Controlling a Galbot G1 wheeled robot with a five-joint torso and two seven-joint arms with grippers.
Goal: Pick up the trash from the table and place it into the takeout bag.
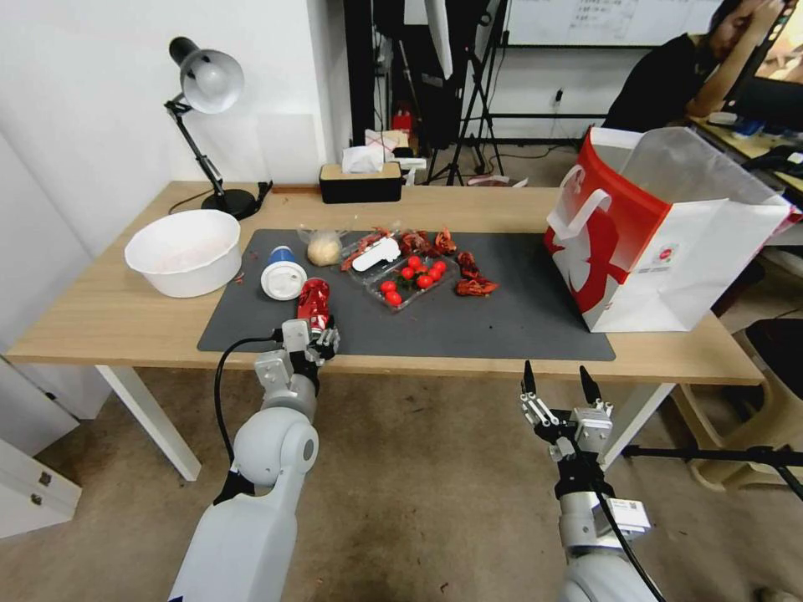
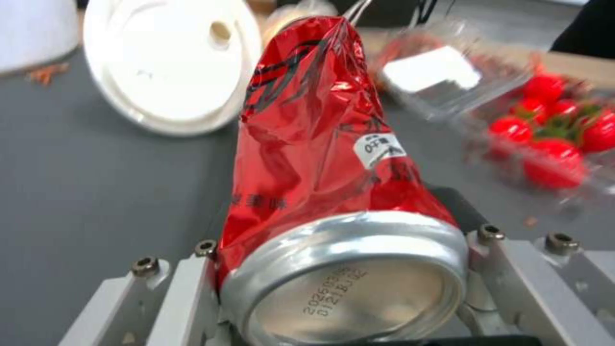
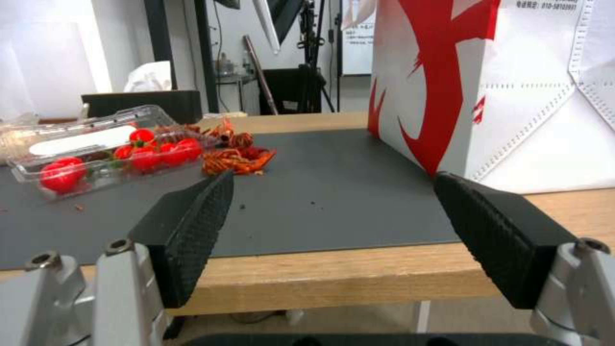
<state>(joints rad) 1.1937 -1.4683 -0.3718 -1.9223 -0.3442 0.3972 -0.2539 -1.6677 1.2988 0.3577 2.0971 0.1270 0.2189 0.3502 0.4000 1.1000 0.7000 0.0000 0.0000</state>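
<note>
Takeout bag (image 1: 669, 242) stands on table (image 1: 100, 318), right of can (image 1: 314, 303).

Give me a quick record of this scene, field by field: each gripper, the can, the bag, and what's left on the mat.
left gripper: shut on the crushed red can, at the mat's near edge
right gripper: open, holding nothing, short of the table's near edge
bag: upright on the table's right end, mouth open
mat: blue cup on its side, bagged bun, tomato tray, red scraps
</note>
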